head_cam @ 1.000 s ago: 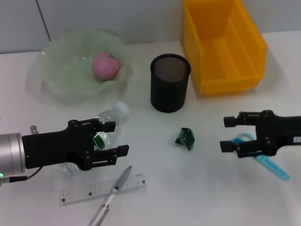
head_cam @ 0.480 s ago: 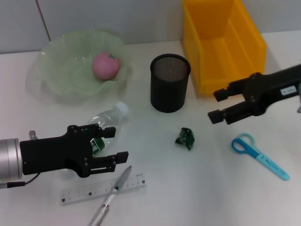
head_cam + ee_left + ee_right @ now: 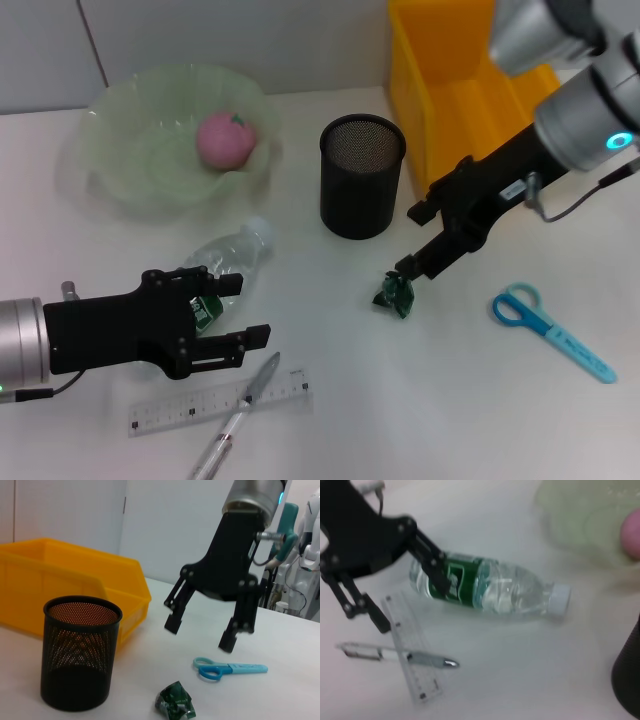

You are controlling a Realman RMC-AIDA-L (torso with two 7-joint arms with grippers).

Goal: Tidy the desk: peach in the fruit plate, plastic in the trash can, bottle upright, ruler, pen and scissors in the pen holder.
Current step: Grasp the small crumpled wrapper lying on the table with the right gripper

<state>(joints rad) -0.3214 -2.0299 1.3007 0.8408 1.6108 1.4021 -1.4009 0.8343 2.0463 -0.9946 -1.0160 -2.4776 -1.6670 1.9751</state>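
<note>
A crumpled green plastic wad point(image 3: 395, 293) lies on the white table, also in the left wrist view point(image 3: 176, 702). My right gripper point(image 3: 410, 240) is open and empty, just above and behind the wad; it also shows in the left wrist view point(image 3: 200, 634). My left gripper point(image 3: 250, 310) is open at the base end of a clear bottle point(image 3: 232, 255) lying on its side point(image 3: 490, 587). A pink peach point(image 3: 224, 139) sits in the green fruit plate point(image 3: 130, 175). A ruler point(image 3: 215, 402) and pen point(image 3: 240, 415) lie crossed near the front. Blue scissors point(image 3: 550, 330) lie at right.
A black mesh pen holder point(image 3: 362, 176) stands mid-table, close to the left of my right gripper. A yellow bin point(image 3: 470, 90) stands behind it at the back right. The ruler point(image 3: 412, 655) and pen point(image 3: 395, 655) also show in the right wrist view.
My right arm has swung left from over the scissors to just above the plastic wad, with its jaws still open. The scissors stay on the table. My left gripper has stayed almost in place.
</note>
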